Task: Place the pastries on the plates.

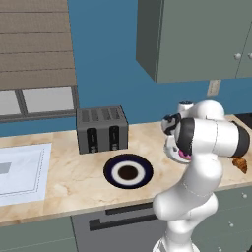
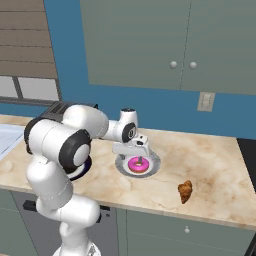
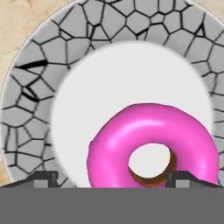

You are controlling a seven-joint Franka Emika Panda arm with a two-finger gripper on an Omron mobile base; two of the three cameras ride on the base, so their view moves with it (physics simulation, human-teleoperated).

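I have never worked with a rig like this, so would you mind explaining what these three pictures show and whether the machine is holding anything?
It is a white robot arm on a mobile base in a simulated kitchen. Two pictures look over it from behind, left and right; the third looks along the gripper. On the counter sit a toaster, a navy plate, a pale grey plate carrying a pink doughnut, and a croissant lying on the bare counter. The gripper is just above the doughnut with its jaws apart, holding nothing.

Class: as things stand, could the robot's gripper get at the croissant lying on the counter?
Probably yes: the gripper stands open over the doughnut, and the croissant lies alone on open counter nearby.
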